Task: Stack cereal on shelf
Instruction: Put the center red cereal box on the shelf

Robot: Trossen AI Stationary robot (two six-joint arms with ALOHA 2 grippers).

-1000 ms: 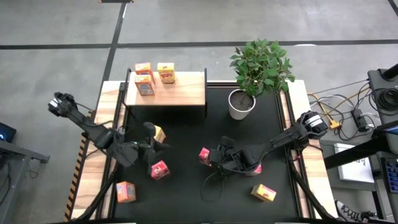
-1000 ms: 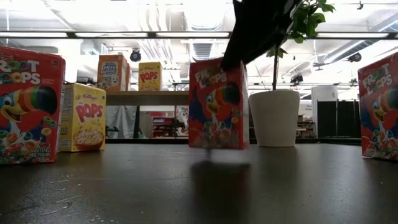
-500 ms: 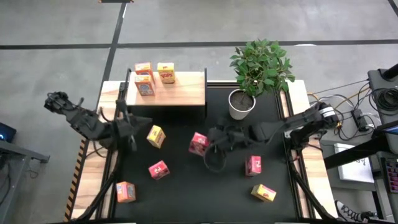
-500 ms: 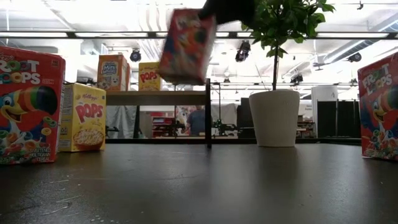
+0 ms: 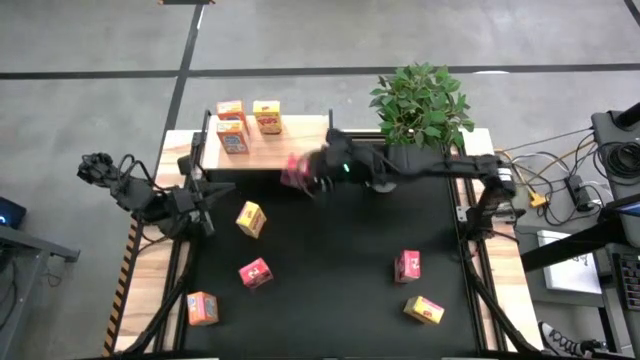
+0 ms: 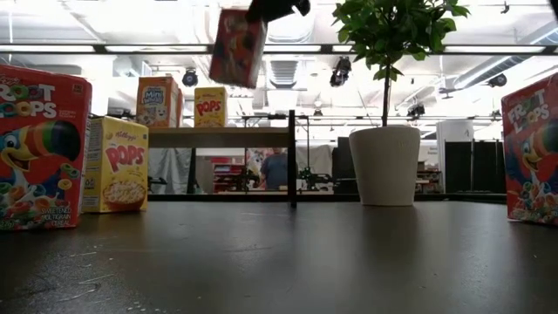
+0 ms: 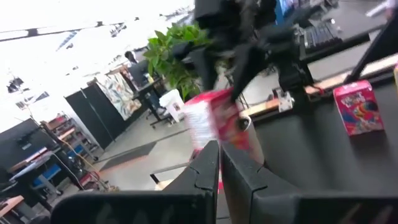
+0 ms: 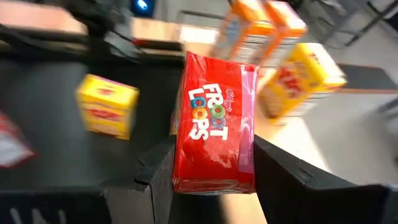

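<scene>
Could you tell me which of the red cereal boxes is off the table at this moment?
The red Froot Loops box clamped in the right gripper, held over the shelf front edge; the other two red boxes rest on the black tabletop.

1. "FROOT LOOPS" is printed in white and coloured letters on the red cereal box (image 8: 215, 124) held between the fingers of the right gripper (image 8: 211, 174); a small script brand mark above the words is too small to be read.
2. "FROOT LOOPS" is read, partly cut off, on the large red box (image 6: 39, 146) at the low view's left edge; small print at its bottom is not legible.
3. "Kellogg's" and "POPS" are printed on the yellow box (image 6: 116, 165) standing just beside it.
4. "POPS" is printed on the yellow box (image 6: 210, 107) standing on the shelf (image 6: 218, 137).
5. "MINI" is made out on the orange box (image 6: 158, 102) on the shelf; the rest is unclear.
6. "FROOT LOOPS" is partly seen on the red box (image 6: 532, 148) at the right edge.
</scene>
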